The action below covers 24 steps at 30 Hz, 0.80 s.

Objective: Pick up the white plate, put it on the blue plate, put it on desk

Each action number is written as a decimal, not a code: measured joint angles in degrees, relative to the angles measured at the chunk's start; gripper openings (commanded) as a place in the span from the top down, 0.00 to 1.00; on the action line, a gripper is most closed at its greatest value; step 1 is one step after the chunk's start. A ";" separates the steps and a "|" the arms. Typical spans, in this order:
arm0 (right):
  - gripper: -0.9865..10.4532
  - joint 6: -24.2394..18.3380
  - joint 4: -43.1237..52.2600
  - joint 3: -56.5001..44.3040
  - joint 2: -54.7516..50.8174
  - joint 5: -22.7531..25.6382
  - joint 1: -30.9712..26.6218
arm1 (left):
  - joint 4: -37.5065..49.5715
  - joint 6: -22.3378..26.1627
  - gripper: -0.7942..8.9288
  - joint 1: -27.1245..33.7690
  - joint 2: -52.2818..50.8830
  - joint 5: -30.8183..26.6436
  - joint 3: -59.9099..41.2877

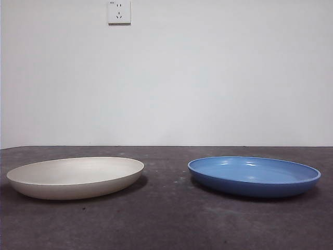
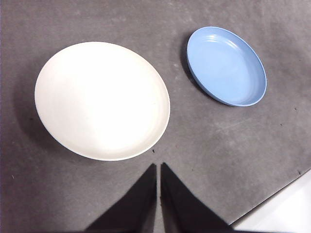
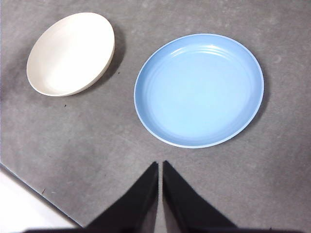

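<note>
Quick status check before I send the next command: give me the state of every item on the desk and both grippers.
white plate: upright on the desk, empty, apart from the blue one, not gripped.
blue plate: upright on the desk, empty, nothing stacked on it.
left gripper: jaws shut, holding nothing, above the desk near the white plate.
right gripper: jaws shut, holding nothing, above the desk near the blue plate.
desk: bears both plates side by side.

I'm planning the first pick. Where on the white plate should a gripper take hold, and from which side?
Probably by the rim. The white plate lies flat and empty on the desk, wide and shallow, so only its thin raised edge fits between two jaws. The left gripper, jaws shut, hangs above it near one edge; I would open it and come down on that edge, on the side away from the blue plate.
</note>
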 measured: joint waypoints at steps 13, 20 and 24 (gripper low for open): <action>0.56 0.11 0.00 0.00 0.00 0.04 0.00 | 0.02 -0.28 0.40 -0.02 0.00 0.00 0.00; 0.56 0.11 0.07 0.00 0.00 0.04 0.00 | 2.80 -2.03 0.41 -0.02 1.79 -2.40 0.04; 0.56 0.11 0.26 0.00 0.00 0.04 0.00 | 5.73 -3.74 0.41 -0.02 5.55 -5.46 0.11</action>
